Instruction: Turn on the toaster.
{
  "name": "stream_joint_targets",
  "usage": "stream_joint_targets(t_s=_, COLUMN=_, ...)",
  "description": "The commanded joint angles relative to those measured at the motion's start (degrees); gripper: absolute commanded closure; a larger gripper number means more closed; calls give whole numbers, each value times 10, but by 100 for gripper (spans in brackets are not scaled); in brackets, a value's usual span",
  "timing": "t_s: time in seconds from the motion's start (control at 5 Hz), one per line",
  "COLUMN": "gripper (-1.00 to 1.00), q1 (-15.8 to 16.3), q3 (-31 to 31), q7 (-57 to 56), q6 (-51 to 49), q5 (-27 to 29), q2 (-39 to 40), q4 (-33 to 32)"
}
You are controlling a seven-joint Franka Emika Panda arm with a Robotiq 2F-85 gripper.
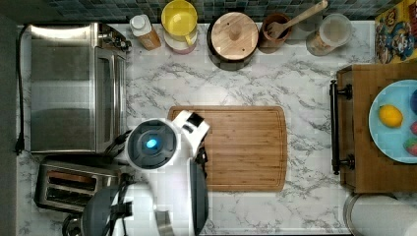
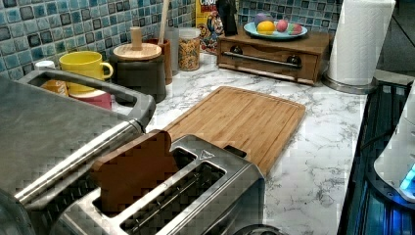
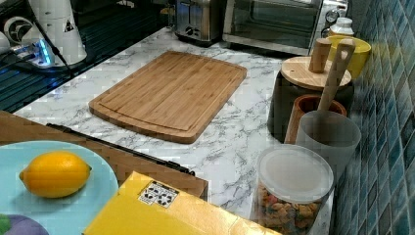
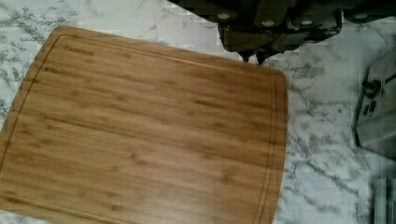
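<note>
The toaster (image 1: pixel 69 187) is a small steel box with two slots at the top view's lower left, beside my arm (image 1: pixel 162 167). In the left view the toaster (image 2: pixel 205 196) is in the foreground, with a brown slice of bread (image 2: pixel 132 171) standing tall out of the slot nearer the oven. It also stands far back in the right view (image 3: pixel 195 19). In the wrist view my gripper (image 4: pixel 252 58) hangs shut and empty over a corner of the cutting board (image 4: pixel 140 130), and one end of the toaster (image 4: pixel 378 116) with small knobs lies off to the side.
A large toaster oven (image 1: pixel 74 88) sits right behind the toaster. The bamboo cutting board (image 1: pixel 241 147) fills the counter's middle. Mugs, a lidded pot (image 1: pixel 233 37) and jars line the tiled wall. A wooden box with a fruit plate (image 1: pixel 393 120) and a paper towel roll (image 2: pixel 359 39) stand opposite.
</note>
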Motion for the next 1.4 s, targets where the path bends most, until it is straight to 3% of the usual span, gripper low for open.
stream_joint_targets(t_s=0.2, gripper=100, q1=61, q3=64, q7=17, q6=24, q5=34, q2=-65, q4=-118)
stream_joint_targets(t_s=0.8, gripper=100, q1=122, q3=114, q7=11, q6=12, q5=102, q2=-60, q4=-141)
stream_joint_targets(t_s=1.4, gripper=100, q1=97, q3=92, q7=46, q6=64, q5=212, q2=-54, q4=-133)
